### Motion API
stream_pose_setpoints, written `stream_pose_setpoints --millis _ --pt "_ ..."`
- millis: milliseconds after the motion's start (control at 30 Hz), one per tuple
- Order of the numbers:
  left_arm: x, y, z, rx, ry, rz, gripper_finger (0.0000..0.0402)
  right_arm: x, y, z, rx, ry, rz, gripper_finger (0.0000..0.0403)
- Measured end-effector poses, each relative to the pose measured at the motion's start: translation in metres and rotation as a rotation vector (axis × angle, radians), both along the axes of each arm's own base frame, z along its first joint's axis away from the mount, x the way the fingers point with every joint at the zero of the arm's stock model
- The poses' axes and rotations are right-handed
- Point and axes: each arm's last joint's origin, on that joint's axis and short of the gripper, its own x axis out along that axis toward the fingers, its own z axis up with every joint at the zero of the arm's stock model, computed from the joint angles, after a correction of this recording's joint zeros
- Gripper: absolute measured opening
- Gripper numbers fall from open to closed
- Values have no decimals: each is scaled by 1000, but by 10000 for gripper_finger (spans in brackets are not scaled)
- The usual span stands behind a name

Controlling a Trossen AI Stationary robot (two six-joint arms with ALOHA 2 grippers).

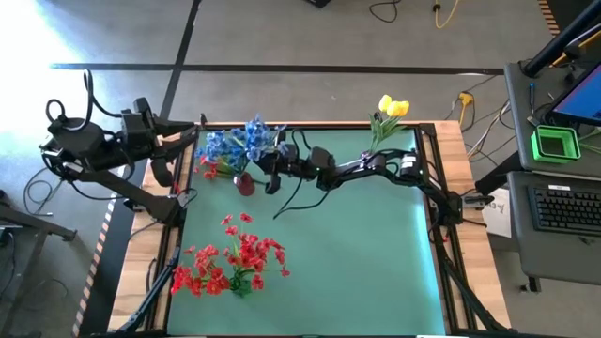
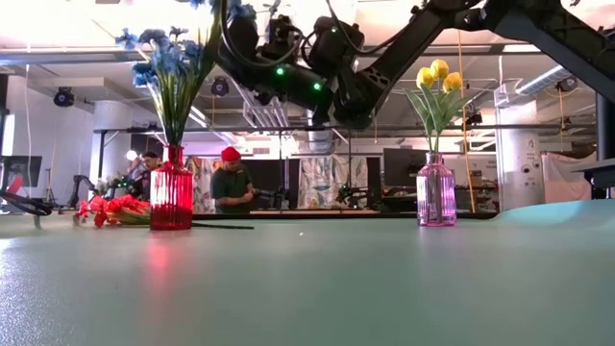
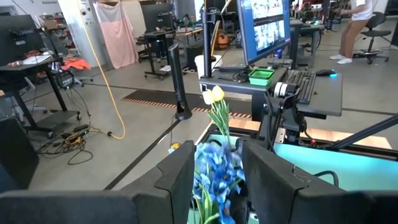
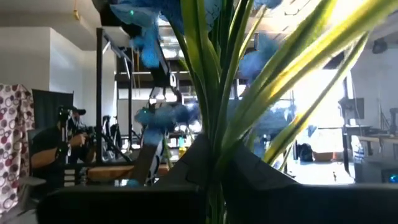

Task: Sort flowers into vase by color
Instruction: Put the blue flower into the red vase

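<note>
Right gripper is reaching across to the far-left corner and sitting right at the blue flowers, which are standing upright in the red vase. In the right wrist view the green stems are running vertically between its fingers; can't tell if they're clamped or released. Left gripper is hovering just beside the same bunch, fingers spread, holding nothing.

Yellow flowers are standing in the pink vase at the far edge. Red flowers are lying flat near the left front corner, stems roughly along the table; the right gripper is looking nearer to them.
</note>
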Motion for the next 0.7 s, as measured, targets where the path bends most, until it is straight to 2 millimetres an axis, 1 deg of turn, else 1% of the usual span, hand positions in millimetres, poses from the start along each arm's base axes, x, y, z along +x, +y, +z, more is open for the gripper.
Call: stream_pose_setpoints --millis 267,700 --pt "1 -1 0 -2 2 1 123 2 0 -8 10 16 4 18" --pt "2 -1 0 0 5 1 123 5 0 -14 -3 81 4 18"
